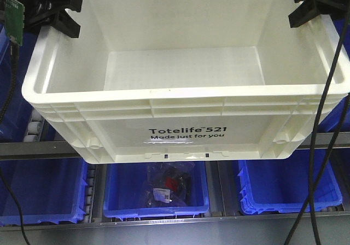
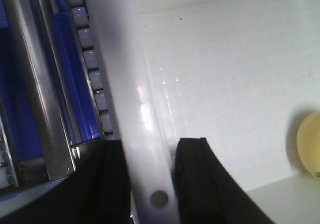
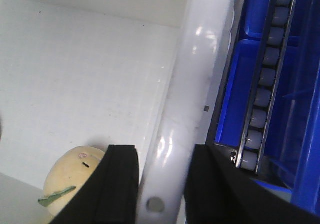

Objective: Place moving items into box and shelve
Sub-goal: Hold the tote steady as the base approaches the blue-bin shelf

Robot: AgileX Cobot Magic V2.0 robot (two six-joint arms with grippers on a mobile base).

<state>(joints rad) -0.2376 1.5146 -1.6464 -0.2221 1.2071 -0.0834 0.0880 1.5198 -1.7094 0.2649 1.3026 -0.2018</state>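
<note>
A large white plastic crate [image 1: 186,97] fills the front view, seen from slightly above, its open top facing up. It is rectangular, with a thick ribbed rim and stepped ribs along its front wall. Black print on that wall reads "Totelife 521" over "Made just for you". The visible part of its floor is bare and smooth. It sits level, raised in front of a shelf.

Inside the crate, the wrist views show a round yellow plush toy [image 3: 70,181] resting on the floor near a wall. It has small dark marks, a pink spot and a green patch. Its edge also shows in the left wrist view [image 2: 309,145].
</note>
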